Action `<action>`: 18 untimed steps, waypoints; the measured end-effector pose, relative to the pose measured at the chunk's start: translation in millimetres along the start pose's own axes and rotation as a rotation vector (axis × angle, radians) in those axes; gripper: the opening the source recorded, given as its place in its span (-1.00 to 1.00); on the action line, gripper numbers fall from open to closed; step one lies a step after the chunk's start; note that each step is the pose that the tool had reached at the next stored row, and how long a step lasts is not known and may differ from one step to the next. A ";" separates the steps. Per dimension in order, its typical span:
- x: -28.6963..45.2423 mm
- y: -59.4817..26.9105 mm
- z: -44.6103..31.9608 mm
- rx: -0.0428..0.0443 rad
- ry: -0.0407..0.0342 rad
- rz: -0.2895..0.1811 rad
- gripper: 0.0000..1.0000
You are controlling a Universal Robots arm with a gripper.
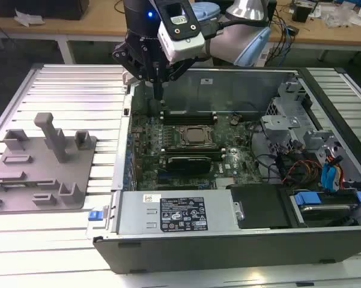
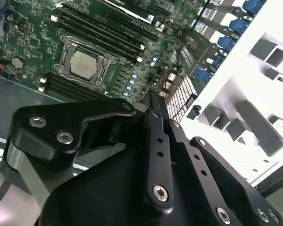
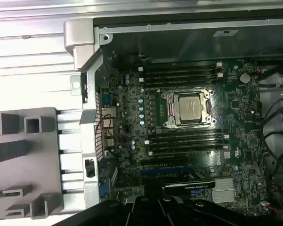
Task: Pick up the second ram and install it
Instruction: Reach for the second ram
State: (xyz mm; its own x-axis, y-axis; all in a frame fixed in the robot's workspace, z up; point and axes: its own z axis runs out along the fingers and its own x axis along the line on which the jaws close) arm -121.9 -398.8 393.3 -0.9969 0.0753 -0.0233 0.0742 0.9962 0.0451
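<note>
My gripper (image 1: 158,94) hangs over the far corner of the open computer case (image 1: 228,84), toward the exterior view's left, high above the green motherboard (image 1: 150,144). Its black fingers (image 2: 154,106) are pressed together with nothing visible between them. The second ram is out of view as a loose stick. Dark memory slots (image 3: 179,75) run along both sides of the silver processor (image 3: 188,109), and I cannot tell a seated stick from an empty slot. The grey fixture plate (image 1: 42,162) beside the case holds no green stick.
A boxy power supply (image 1: 174,213) lies along the case's near wall. Drive bays, blue latches and cables (image 1: 324,168) crowd the exterior view's right. A black graphics card (image 3: 188,186) sits below the lower slots. The case stands on a ribbed metal table (image 1: 78,84).
</note>
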 end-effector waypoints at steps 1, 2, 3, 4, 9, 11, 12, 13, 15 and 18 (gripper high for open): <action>0.0 0.0 0.0 0.0000 0.0000 0.000 -0.84; 0.0 0.0 0.0 0.0000 0.0000 0.000 -0.84; 0.0 0.0 0.0 0.0000 0.0000 0.000 -0.84; 0.0 0.0 0.0 0.0000 0.0000 0.000 -0.84; 0.0 0.0 0.0 0.0000 0.0000 0.000 -0.84; 0.2 0.0 0.0 -0.0002 0.0000 0.000 -0.84; 1.4 -0.1 0.0 -0.0003 0.0000 0.000 -0.84; 2.8 -0.2 0.0 -0.0008 0.0001 0.000 -0.84; 5.3 -0.4 -0.1 -0.0018 0.0002 0.000 -0.84; 8.6 -0.6 -0.1 -0.0027 0.0002 0.000 -0.84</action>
State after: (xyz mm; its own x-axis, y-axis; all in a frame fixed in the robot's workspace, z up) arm -130.5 -398.8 393.2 -0.9969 0.0754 -0.0231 0.0742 0.9961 0.0478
